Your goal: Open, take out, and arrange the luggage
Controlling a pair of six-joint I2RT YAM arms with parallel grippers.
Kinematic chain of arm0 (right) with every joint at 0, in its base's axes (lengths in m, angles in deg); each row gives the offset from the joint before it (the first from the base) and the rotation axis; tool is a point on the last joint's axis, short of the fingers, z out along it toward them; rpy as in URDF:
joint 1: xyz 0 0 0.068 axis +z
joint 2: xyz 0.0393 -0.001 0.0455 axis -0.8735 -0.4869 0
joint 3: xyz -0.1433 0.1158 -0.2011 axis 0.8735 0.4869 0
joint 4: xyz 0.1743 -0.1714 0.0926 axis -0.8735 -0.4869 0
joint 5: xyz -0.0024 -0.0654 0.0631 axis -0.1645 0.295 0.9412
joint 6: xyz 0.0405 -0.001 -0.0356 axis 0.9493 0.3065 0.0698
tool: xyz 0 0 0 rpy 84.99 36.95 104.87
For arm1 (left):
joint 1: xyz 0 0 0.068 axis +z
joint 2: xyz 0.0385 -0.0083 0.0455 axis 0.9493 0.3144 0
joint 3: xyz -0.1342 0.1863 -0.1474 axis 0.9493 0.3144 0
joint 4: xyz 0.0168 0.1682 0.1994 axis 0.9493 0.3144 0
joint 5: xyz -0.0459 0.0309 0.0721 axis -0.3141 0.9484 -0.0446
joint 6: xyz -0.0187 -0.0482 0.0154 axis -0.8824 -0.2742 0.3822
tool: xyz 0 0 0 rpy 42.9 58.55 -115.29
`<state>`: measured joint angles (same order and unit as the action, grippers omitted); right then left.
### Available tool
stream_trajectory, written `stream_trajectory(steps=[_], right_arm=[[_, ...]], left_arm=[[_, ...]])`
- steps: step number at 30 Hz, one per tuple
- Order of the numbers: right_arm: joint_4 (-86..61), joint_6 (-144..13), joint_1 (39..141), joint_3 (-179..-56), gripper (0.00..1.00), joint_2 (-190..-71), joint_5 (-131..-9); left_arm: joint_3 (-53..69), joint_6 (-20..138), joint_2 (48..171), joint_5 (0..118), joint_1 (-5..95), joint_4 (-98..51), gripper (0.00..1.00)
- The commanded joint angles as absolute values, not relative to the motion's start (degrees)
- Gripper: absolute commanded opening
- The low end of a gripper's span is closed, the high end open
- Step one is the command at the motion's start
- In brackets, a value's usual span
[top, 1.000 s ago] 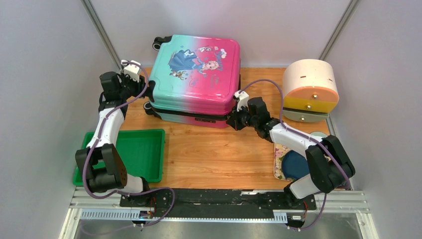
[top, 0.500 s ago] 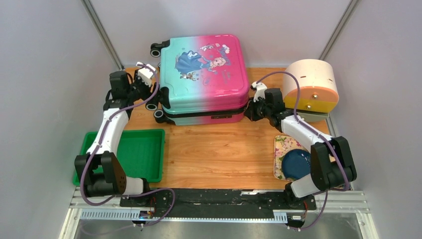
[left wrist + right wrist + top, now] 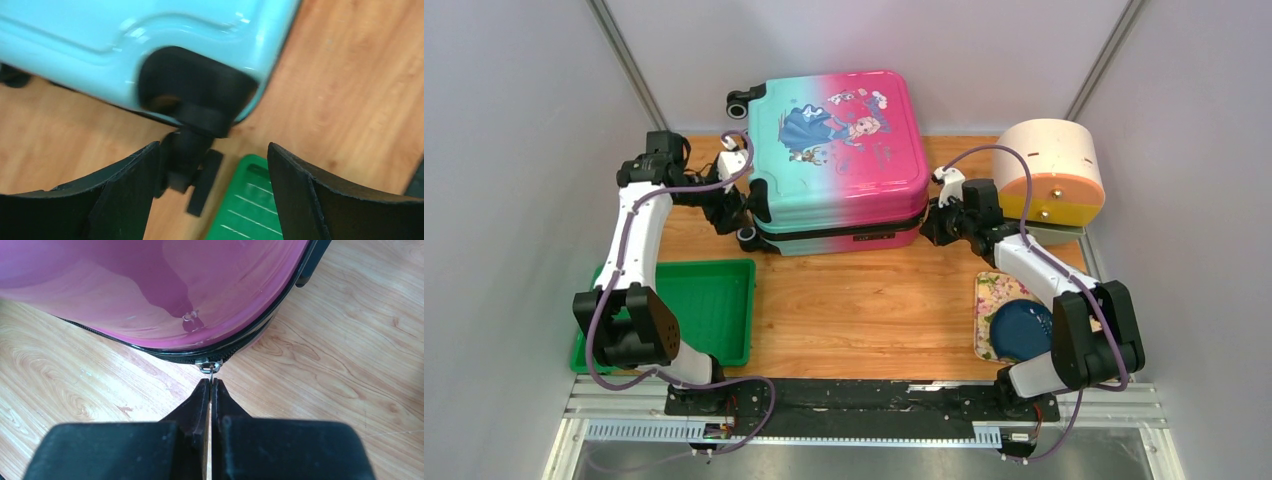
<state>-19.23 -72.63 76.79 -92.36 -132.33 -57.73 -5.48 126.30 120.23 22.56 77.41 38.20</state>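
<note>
The luggage [image 3: 839, 140], pink-to-teal with a princess print, lies flat and closed at the back of the table. My left gripper [image 3: 729, 208] is open at its front-left corner. In the left wrist view the teal shell [image 3: 150, 30] fills the top, and a black wheel [image 3: 187, 160] hangs between my open fingers, close to the left one. My right gripper [image 3: 931, 222] is at the suitcase's right side. In the right wrist view it [image 3: 211, 382] is shut on the metal zipper pull [image 3: 212, 369] at the black zipper line under the pink shell [image 3: 150, 290].
A green tray [image 3: 704, 310] sits front left, and it also shows in the left wrist view [image 3: 250, 210]. A cream-and-orange round container [image 3: 1049, 175] stands back right. A floral tray [image 3: 986, 300] holding a blue plate [image 3: 1022, 328] lies front right.
The suitcase has shifted right and turned squarer. My left gripper moved from its left edge down to the front-left wheel. My right gripper moved from the front-right corner to the right side.
</note>
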Motion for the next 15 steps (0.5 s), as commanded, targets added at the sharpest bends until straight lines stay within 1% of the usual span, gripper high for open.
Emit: stream_trajectory(steps=[1,5,6,12,15], right_arm=[[-20.4,-73.7,76.5,-93.1,0.0,-131.8,-55.3],[-20.8,-74.1,76.4,-93.2,0.0,-132.0,-53.9],[-21.0,-74.1,76.5,-93.3,0.0,-132.0,-53.3],[-21.8,-74.1,76.5,-93.2,0.0,-132.3,-52.3],[-21.7,-74.3,76.5,-93.3,0.0,-132.2,-52.1]], left_arm=[[-0.4,133.3,118.6,17.8,77.1,47.6,0.86],[6.6,127.7,115.9,21.5,77.2,34.8,0.87],[8.1,128.4,115.5,22.0,77.1,31.6,0.87],[5.6,131.5,116.5,25.3,76.8,28.5,0.87],[3.8,132.0,116.4,25.2,76.9,30.1,0.87]])
